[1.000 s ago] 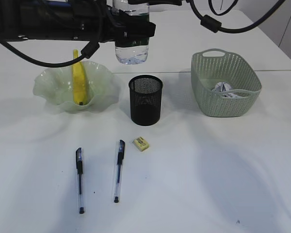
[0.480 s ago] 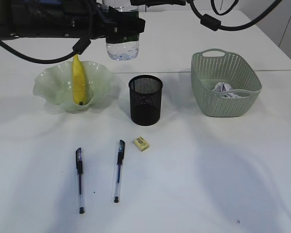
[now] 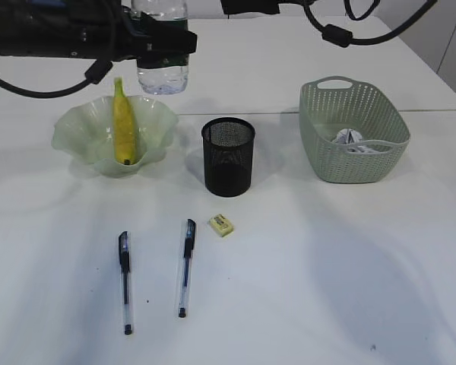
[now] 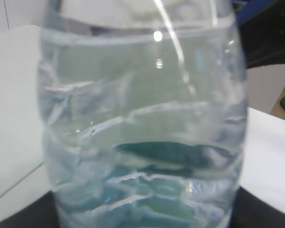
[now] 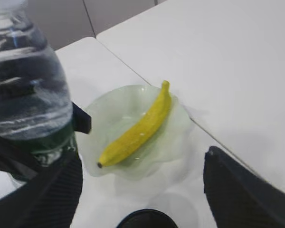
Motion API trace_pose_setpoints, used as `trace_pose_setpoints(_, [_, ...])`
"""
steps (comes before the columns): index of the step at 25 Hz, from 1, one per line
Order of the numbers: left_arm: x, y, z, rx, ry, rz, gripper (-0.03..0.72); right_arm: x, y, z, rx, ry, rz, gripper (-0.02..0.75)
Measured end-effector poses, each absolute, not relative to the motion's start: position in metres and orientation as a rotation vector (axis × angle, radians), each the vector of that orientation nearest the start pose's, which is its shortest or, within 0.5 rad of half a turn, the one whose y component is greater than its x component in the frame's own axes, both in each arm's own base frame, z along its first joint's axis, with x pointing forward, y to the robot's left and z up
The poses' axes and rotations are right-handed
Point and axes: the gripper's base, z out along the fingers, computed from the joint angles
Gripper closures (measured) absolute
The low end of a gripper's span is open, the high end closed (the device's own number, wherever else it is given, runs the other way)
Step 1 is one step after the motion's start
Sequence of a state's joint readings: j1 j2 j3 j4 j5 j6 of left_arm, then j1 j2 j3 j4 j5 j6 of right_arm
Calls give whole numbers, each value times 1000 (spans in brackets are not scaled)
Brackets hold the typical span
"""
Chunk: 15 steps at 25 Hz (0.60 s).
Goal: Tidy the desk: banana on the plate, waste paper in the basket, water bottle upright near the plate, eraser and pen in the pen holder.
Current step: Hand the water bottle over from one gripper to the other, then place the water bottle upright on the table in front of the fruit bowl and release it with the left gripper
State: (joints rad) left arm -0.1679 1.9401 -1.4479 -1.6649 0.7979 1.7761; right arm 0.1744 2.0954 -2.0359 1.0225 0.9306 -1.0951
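Water bottle (image 3: 162, 57) held upright in the air by the left gripper (image 3: 163, 42), above the plate's (image 3: 76, 137) far right edge.

From outside, the banana (image 3: 124, 129) is seen lying in the plate, the waste paper (image 3: 349, 139) in the basket (image 3: 353, 163), and two pens (image 3: 125, 281) and the eraser (image 3: 220, 224) on the desk (image 3: 327, 266) before the pen holder (image 3: 228, 156). The left wrist view is filled by the gripped bottle. In the right wrist view, the right gripper's (image 5: 142, 190) dark fingers (image 5: 242, 194) are spread wide, nothing between them.
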Motion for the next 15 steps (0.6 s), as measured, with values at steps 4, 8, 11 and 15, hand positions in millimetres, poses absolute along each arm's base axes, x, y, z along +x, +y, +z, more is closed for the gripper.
trace_pose_setpoints(4, [423, -115, 274, 767, 1704, -803, 311, 469, 132, 339, -883, 1857, 616, 147])
trace_pose_setpoints(8, [425, -90, 276, 758, 1687, -823, 311, 477, 119, 340, -832, 1853, 512, 147])
trace_pose_setpoints(11, [426, -72, 278, 743, 1675, -838, 312, 483, 113, 342, -787, 1836, 438, 147])
trace_pose_setpoints(15, [424, -57, 280, 740, 1656, -866, 311, 486, 111, 343, -752, 1819, 396, 147])
